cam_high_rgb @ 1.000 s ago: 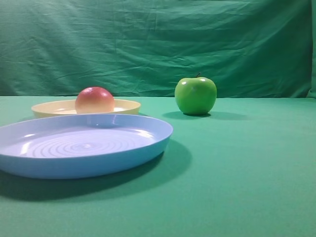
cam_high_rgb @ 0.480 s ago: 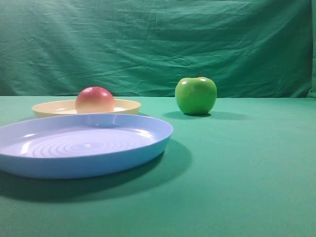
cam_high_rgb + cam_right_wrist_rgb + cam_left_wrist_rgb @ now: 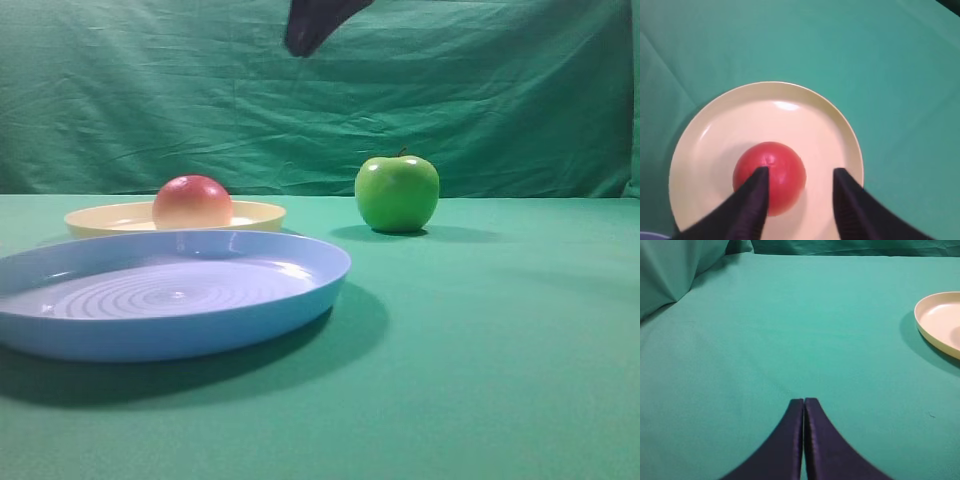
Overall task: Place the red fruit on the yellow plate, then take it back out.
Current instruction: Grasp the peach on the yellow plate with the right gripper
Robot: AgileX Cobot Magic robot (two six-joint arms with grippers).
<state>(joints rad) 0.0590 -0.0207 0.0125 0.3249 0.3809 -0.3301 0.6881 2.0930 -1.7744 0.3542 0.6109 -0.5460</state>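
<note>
Your right gripper [image 3: 799, 172] hangs above the red fruit [image 3: 770, 176] on the yellow plate [image 3: 690, 150], jaws spread; your left gripper [image 3: 804, 401] has its jaws pressed together.

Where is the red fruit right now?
The red fruit sits on the yellow plate, at the left of the exterior view behind the blue plate, with the green apple off to its right.

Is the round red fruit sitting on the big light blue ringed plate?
No, the round red fruit rests on the pale yellow plastic plate, seen plainly from the right wrist view.
</note>
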